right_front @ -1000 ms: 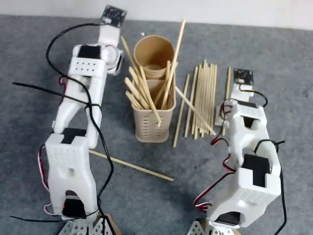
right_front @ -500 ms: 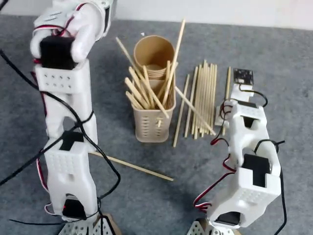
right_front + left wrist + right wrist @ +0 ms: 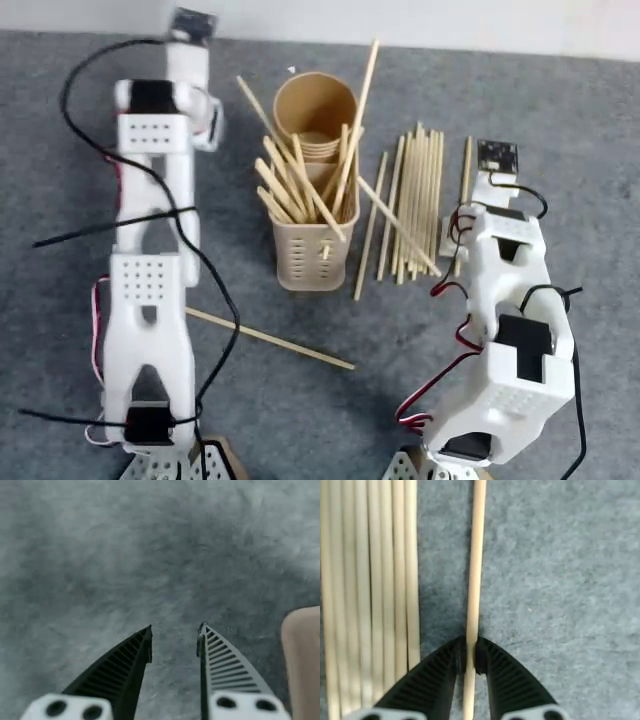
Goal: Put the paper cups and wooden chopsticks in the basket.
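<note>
Pinching chopstick [image 3: 476, 555] (both ends cropped)

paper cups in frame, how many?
1 that can be told apart, in the basket: a large paper cup standing at its far end. Its layered rims suggest more stacked beneath, hidden.
</note>
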